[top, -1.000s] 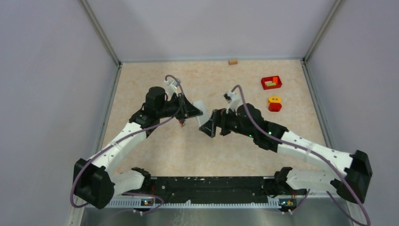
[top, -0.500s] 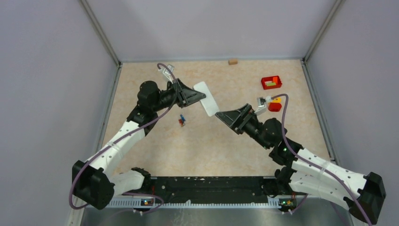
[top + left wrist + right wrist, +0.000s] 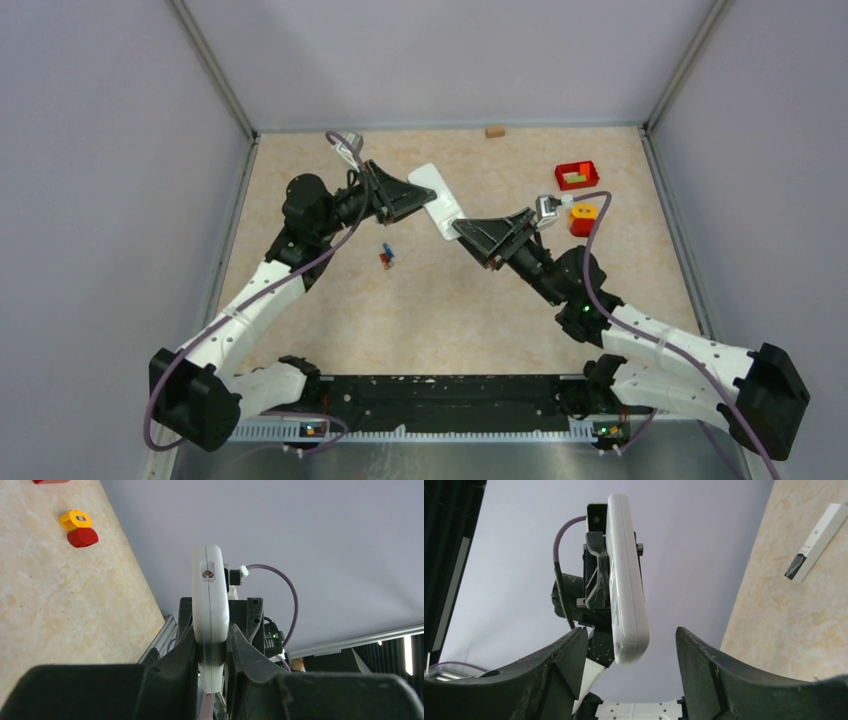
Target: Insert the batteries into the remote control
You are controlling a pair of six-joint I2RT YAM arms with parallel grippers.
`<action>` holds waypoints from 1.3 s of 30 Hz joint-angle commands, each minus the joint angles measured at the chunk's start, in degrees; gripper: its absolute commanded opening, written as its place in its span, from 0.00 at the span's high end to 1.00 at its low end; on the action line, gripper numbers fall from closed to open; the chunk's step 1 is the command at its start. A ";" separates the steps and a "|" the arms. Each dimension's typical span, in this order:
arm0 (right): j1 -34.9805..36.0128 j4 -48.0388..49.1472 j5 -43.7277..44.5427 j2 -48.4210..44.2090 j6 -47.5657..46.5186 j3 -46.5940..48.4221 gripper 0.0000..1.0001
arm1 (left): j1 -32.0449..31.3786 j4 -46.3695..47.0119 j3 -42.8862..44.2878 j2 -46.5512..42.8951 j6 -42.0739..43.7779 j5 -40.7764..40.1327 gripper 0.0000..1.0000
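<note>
Both arms have swung toward the far side of the counter (image 3: pixel 450 310) over the last second: the left arm has carried the remote control (image 3: pixel 445 215) up and away from the spot where the tools met, and the right arm has followed, bringing its tool to the remote's near end. The left tool (image 3: pixel 425 203) is pinching the remote control, holding it in the air above the counter, slanted from far-left to near-right in the overhead view. In the left wrist view the handset (image 3: pixel 210 605) stands edge-on, clamped between the two black fingers (image 3: pixel 187 647), with a small round metal spot near its far end. The right tool (image 3: pixel 462 232) is spread, one finger on either side of the remote's rounded end; the right wrist view shows clear gaps between the remote (image 3: pixel 624 580) and both fingers (image 3: pixel 569 655), so nothing is touching there. The batteries (image 3: pixel 386 256) lie on the counter below and to the left of the remote, showing red and blue, well apart from both tools. A long white bar (image 3: pixel 819 535) with a small label and a dark end lies flat on the counter in the right wrist view. At the far right sit a red box (image 3: pixel 577 175) and a yellow and red block (image 3: pixel 583 220), and a small tan block (image 3: pixel 494 131) rests against the back wall.
</note>
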 commanded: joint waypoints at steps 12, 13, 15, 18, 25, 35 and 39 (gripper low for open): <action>-2.07 5.66 -3.08 3.73 0.03 3.19 0.46 | 0.12 6.31 0.43 -2.44 -2.54 2.81 1.00; -2.12 5.84 -3.63 4.25 -0.03 3.47 0.45 | 0.12 6.46 0.36 -2.44 -2.73 2.83 1.00; -2.10 6.50 -4.22 4.94 0.06 3.49 0.41 | 0.13 6.56 0.34 -2.44 -2.96 2.87 1.00; -2.12 6.64 -4.25 5.40 -0.03 3.34 0.33 | 0.12 6.77 0.42 -2.40 -3.34 2.89 1.00; -2.26 5.45 -4.25 5.89 -0.19 2.76 0.45 | 0.13 8.07 0.76 -2.13 -4.53 2.82 1.00; -4.71 10.25 -11.44 5.33 -6.29 -3.21 0.79 | 0.17 8.79 2.79 -1.64 -6.66 0.73 1.00; -6.93 11.44 -16.65 4.21 -8.62 -4.24 0.80 | 0.12 7.98 3.42 -0.91 -7.99 1.36 1.00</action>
